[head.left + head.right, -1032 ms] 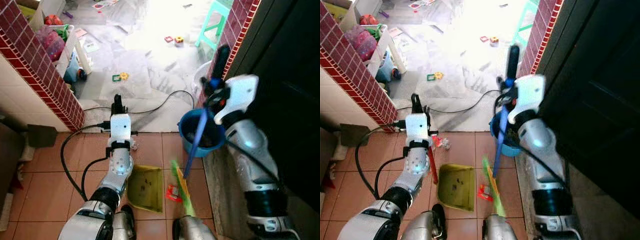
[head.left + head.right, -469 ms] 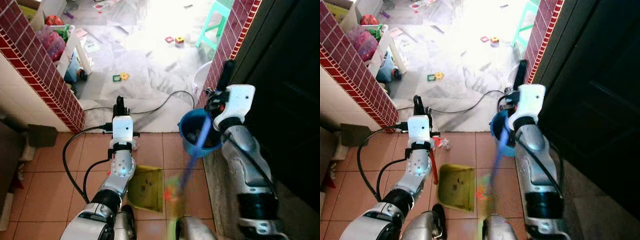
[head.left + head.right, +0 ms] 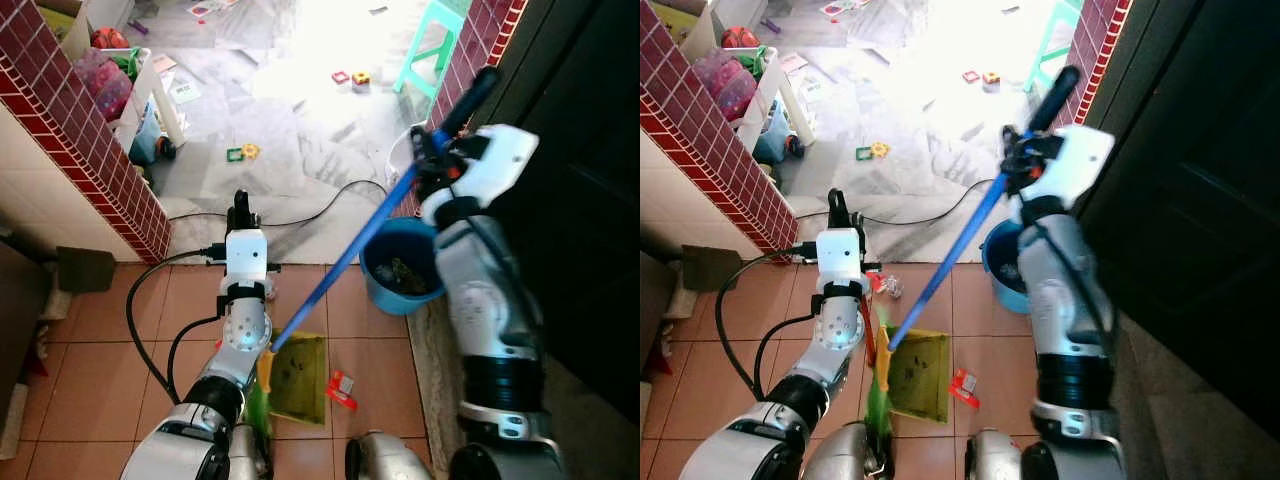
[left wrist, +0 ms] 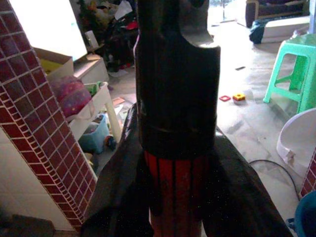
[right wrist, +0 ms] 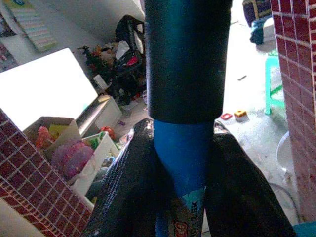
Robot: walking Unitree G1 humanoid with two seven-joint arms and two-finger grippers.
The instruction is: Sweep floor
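Left eye view: blue-handled broom (image 3: pixel 340 270), bristles seemingly green.

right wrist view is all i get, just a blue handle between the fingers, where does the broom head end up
Observer: The broom slants from the right gripper down to the robot's left; its green bristles sit at the left edge of the yellow dustpan.
Operator: is the dustpan held
Observer: Yes, the left gripper is shut on the dustpan's red handle.
Operator: any litter left on the tiles
Observer: A red wrapper lies on the tile just right of the dustpan.
Operator: anything near my right arm
Observer: A blue bucket with debris inside stands by the brick pillar.
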